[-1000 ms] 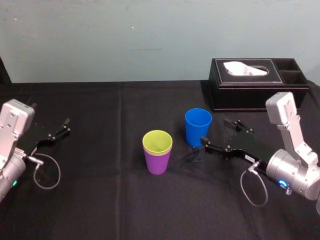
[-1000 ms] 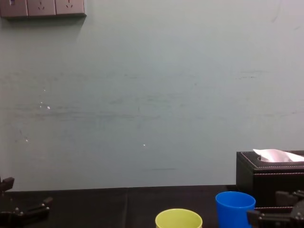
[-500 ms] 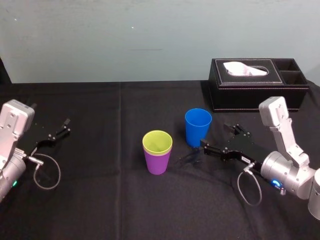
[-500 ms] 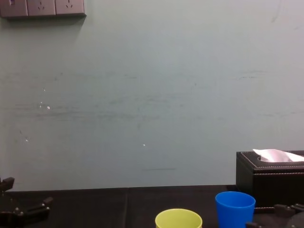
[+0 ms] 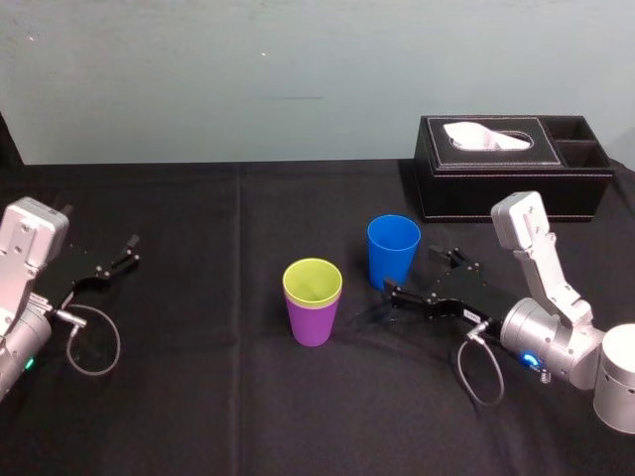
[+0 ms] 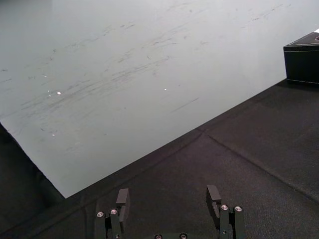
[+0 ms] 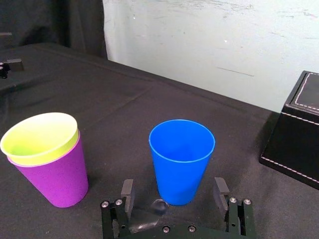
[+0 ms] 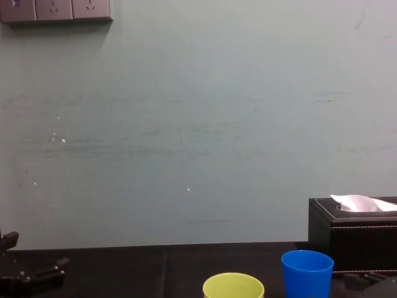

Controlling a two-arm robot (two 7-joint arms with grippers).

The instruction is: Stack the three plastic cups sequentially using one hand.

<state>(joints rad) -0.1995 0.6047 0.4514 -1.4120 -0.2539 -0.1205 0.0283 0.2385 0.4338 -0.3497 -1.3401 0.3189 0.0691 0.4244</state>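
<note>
Approach to the blue cup (image 7: 182,158), jaws wide

The right gripper (image 7: 173,195) sits low, its fingers parted and empty, with the upright cup just ahead of the gap, apparently lined up for a side grasp. Near it, the yellow-green cup (image 5: 313,279) already nests in the purple cup (image 5: 312,321), the likely destination. The left gripper (image 5: 114,260) rests open, well apart.

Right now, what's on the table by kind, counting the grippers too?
Plastic cups: 3 (purple cup, yellow-green cup nested in it, blue cup apart)
Tissue box: 1
Grippers: 2 (left gripper parked at the table's left, right gripper open at the blue cup)
Total: 6
</note>
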